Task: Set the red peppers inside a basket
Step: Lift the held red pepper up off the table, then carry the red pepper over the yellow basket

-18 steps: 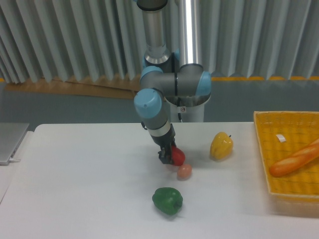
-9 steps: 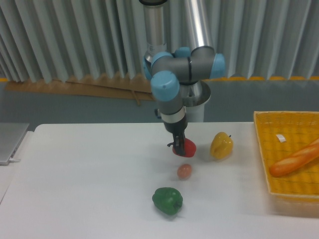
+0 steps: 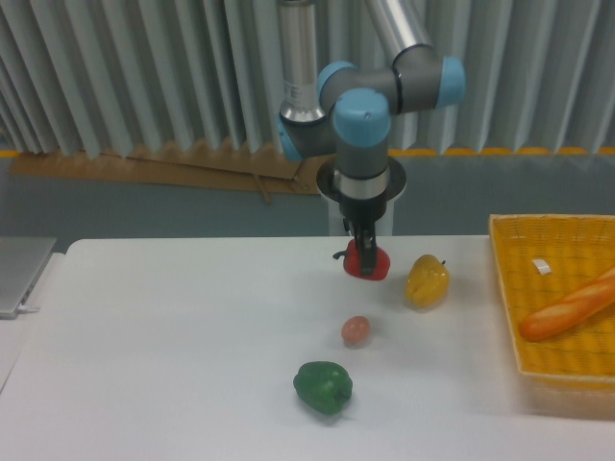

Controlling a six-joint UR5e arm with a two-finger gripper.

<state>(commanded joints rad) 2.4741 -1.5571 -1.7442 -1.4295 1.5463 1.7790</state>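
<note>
The red pepper (image 3: pixel 370 263) hangs above the white table, just left of the yellow pepper, with my gripper (image 3: pixel 364 252) shut on it from above. Its dark stem pokes out to the left. The yellow woven basket (image 3: pixel 509 288) lies at the table's right edge, well to the right of the held pepper.
A yellow pepper (image 3: pixel 427 280) stands on the table close to the right of the held pepper. A small pinkish-orange ball (image 3: pixel 356 330) and a green pepper (image 3: pixel 323 386) lie below it. A baguette (image 3: pixel 569 305) rests in the basket. A grey object (image 3: pixel 19 274) sits at the far left.
The gripper has lifted the red pepper off the table beside the pinkish ball and carried it up and to the right, toward the yellow pepper.
</note>
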